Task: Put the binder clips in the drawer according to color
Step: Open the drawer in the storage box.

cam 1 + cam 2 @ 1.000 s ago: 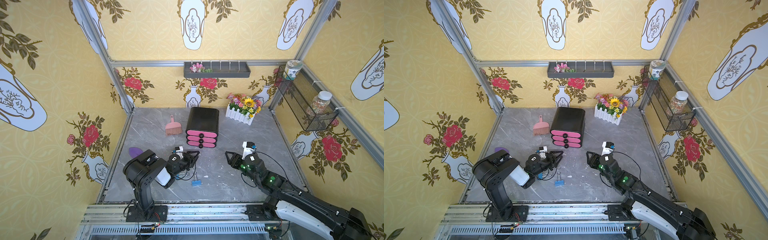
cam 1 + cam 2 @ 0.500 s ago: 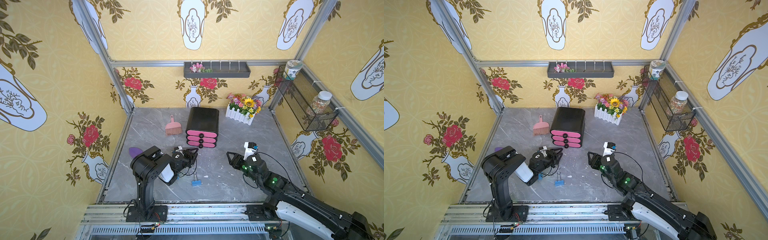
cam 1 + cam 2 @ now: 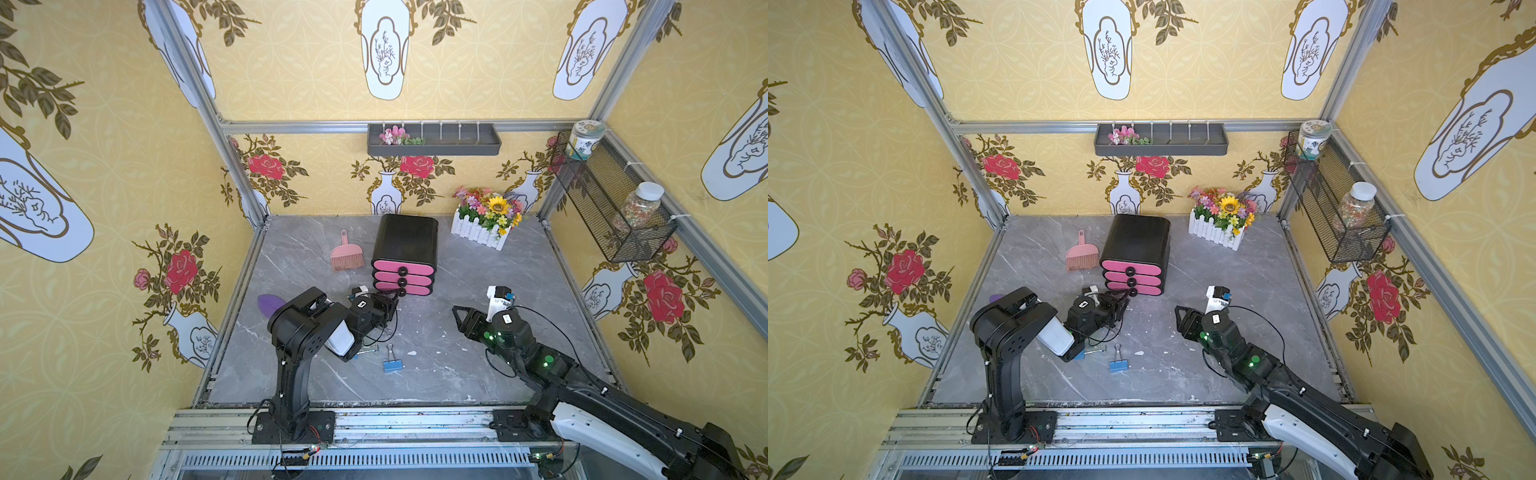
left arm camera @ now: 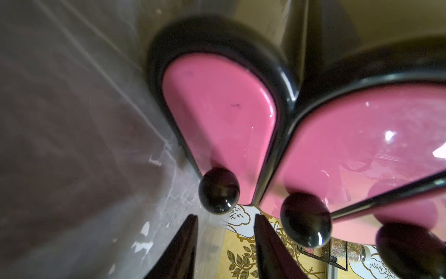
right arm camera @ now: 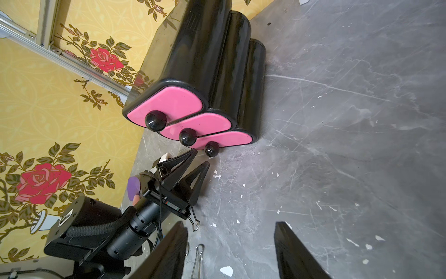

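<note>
Nearest you, a blue binder clip (image 3: 393, 365) (image 3: 1119, 365) lies flat on the grey table (image 3: 478, 374), its wire handles pointing away from the front rail, and neither arm touches it. Just beside it, toward your left arm, a second clip (image 3: 1095, 351) shows only silver handles and a sliver of blue, because the arm's white link covers the rest.

A little farther in, your right gripper (image 3: 457, 311) (image 5: 231, 223) hovers over bare table, well to the right of both clips. Its fingers are spread wide with nothing between them.

At about the same depth, your left gripper (image 3: 396, 296) (image 4: 225, 217) points at the drawer unit (image 3: 405, 241). Its jaws stand apart and pinch nothing. The lowest knob (image 4: 218, 190) sits just ahead of the tips, lined up with the gap; you can see daylight between knob and fingers in the right wrist view. All three pink drawer fronts look shut, so no clip is inside yet as far as you can see.

Behind, a pink brush (image 3: 347, 257) lies left of the unit, and a flower box (image 3: 484, 224) stands by the back wall
</note>
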